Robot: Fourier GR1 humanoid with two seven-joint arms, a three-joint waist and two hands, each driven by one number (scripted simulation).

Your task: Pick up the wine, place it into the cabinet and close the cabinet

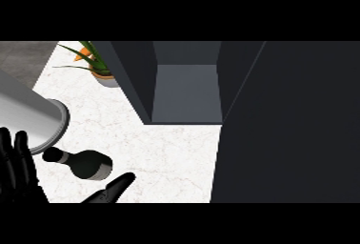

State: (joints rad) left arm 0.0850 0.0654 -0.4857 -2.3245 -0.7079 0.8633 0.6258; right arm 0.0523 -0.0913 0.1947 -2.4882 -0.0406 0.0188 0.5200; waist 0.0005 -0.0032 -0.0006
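A dark wine bottle [83, 164] sits on the white marbled desk [158, 152] toward its near left corner, seen from steeply above. Its capped neck points to the far left and a pale band shows at its wider end. From this angle it cannot be told whether it stands upright or lies on its side.

The left robot hand [14, 174] comes in at the near left edge of the view, spread wide and holding nothing. Its straight fingers [22, 152] rise just beside the bottle's cap, and its thumb [116, 187] reaches out at the bottle's near right. The bottle lies between fingers and thumb, and a strip of bare desk shows between it and the thumb. The right robot hand does not show.

Toward the far edge of the desk, the cabinet [186, 88] stands open, its grey inside bare to the view. Its dark door [288, 128] is swung out and fills the right of the view, covering that side of the desk. The bottle is well apart from the opening.

A tall grey cylinder [28, 114] stands at the desk's left edge, just beyond the bottle. A potted plant [98, 66] with green leaves sits near the far left corner, just beside the cabinet's left wall.
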